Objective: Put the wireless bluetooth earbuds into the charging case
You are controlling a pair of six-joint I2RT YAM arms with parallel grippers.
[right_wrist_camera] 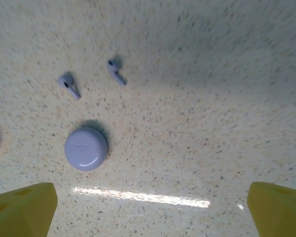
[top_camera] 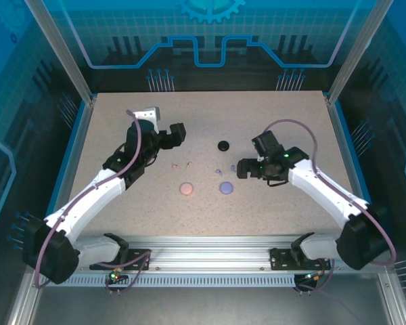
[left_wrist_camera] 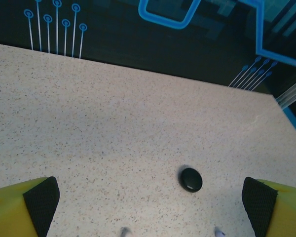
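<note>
Speckled beige stone-look laminate forms the tabletop [top_camera: 122, 122] on which every item lies. In the overhead view, a round pale pink charging case [top_camera: 186, 189] and a round lavender charging case [top_camera: 226, 187] sit side by side near the centre, slightly apart. A round glossy black charging case [top_camera: 223, 145] sits farther back, well apart from both. All three appear closed.

Two pale pink stemmed earbuds [top_camera: 176, 164] lie loose on the table just behind the pink case. Two lavender stemmed earbuds [top_camera: 218, 170] lie loose just behind the lavender case. None of these four is inside a case.

The left gripper [top_camera: 178, 133] is held over the table behind and to the left of the pink earbuds. In its wrist view its yellow fingers [left_wrist_camera: 19, 210], faced with black pads, stand at the two lower corners, spread wide with nothing between them [left_wrist_camera: 150, 202]. The black case [left_wrist_camera: 191, 179] lies ahead of them.

The right gripper [top_camera: 243, 168] is just to the right of the lavender earbuds. Its wrist view shows its yellow fingers [right_wrist_camera: 24, 210] likewise spread wide and empty [right_wrist_camera: 150, 210]. The lavender case [right_wrist_camera: 86, 148] lies ahead, with the two lavender earbuds [right_wrist_camera: 69, 85] beyond it, untouched.
</note>
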